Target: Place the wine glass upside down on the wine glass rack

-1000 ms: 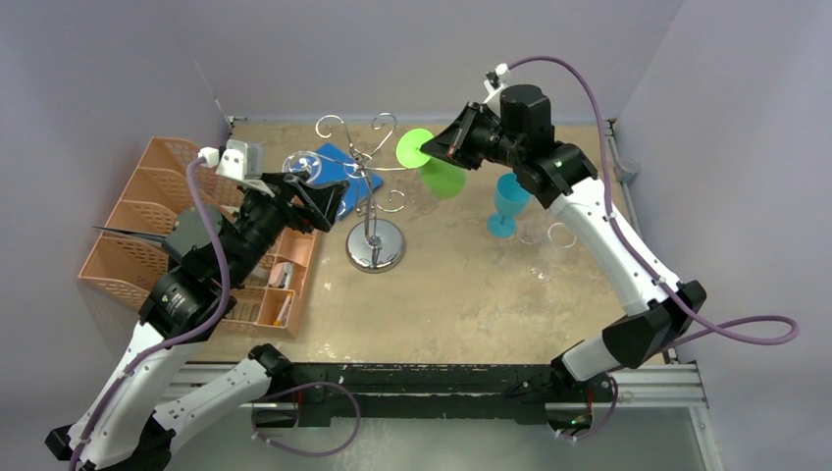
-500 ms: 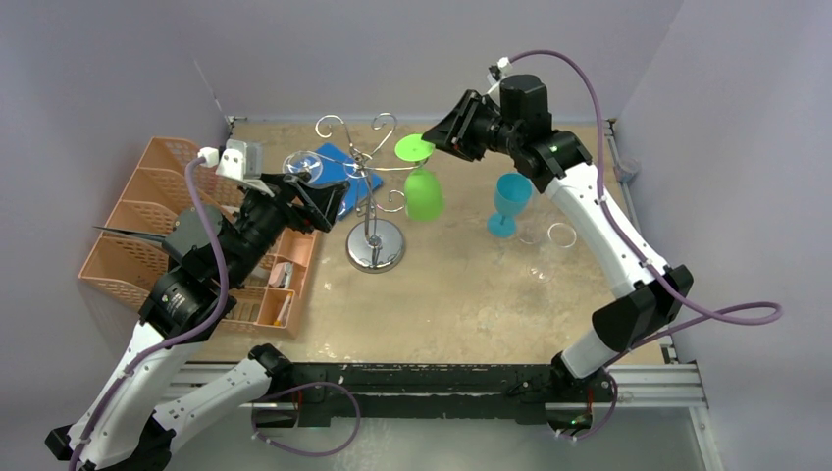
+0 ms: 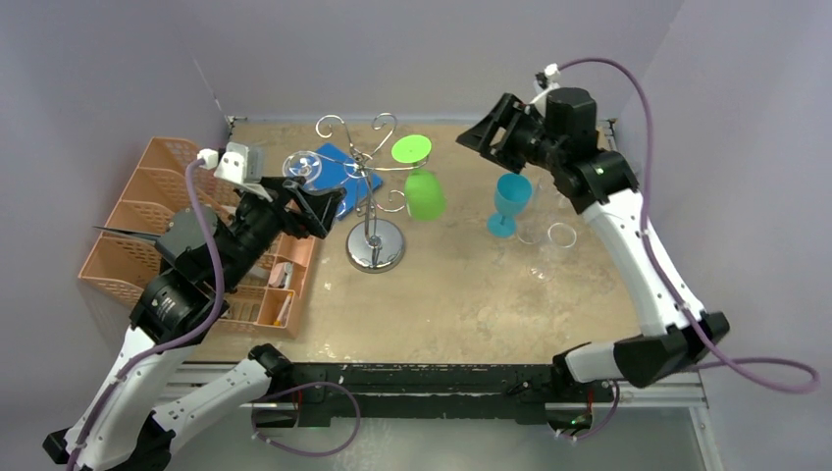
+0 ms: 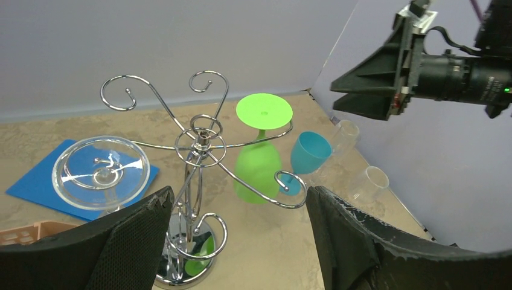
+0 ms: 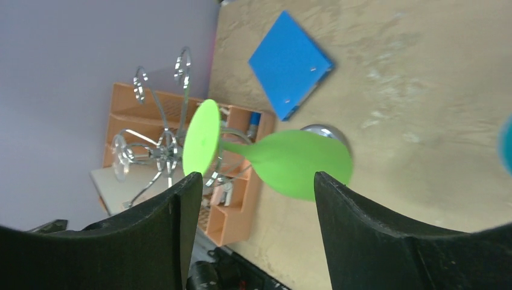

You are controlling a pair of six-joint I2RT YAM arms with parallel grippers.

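Top external view: the green wine glass [image 3: 424, 191] hangs bowl-down from a right-side arm of the wine glass rack [image 3: 372, 211], its foot resting on the wire. The right gripper [image 3: 481, 126] is near but clear of it, jaws spread and empty. The left gripper [image 3: 319, 201] gapes empty too, beside a clear glass [image 3: 302, 165] hung on the opposite side. A blue goblet [image 3: 508, 201] stands below the right gripper, and an orange organizer [image 3: 147, 216] lies under the left arm.
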